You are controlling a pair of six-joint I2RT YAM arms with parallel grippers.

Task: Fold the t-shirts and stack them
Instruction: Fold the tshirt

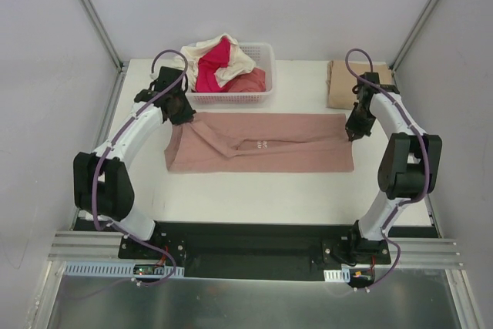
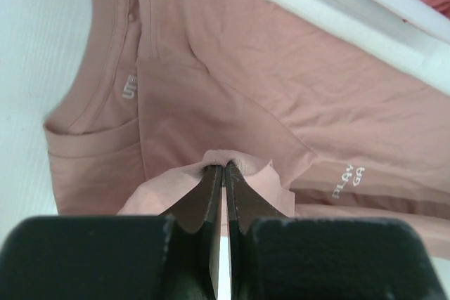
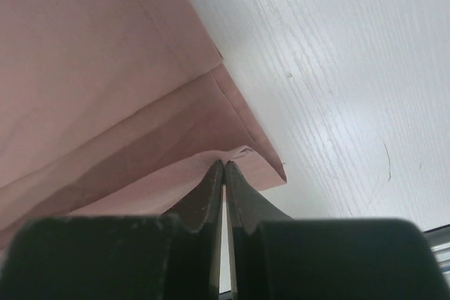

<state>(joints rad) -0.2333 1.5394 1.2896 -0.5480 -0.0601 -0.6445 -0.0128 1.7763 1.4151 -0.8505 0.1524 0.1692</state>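
The dusty-pink t-shirt (image 1: 293, 156) lay spread on the bench (image 1: 254, 198); left fingers (image 2: 204, 201) clamped its ten-o'clock corner, right fingers (image 3: 242, 198) the middle of its right edge.

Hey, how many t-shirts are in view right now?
5: a dusty-pink one spread mid-table, a tan one folded far right, and cream, magenta and coral ones in the basket; more may be hidden beneath.

The left arm (image 1: 142, 125) and right arm (image 1: 400, 117) have white shells and bulky black joints. A purple cable (image 1: 169, 52) loops along each. The fingers (image 2: 204, 198) are tapering matte black.
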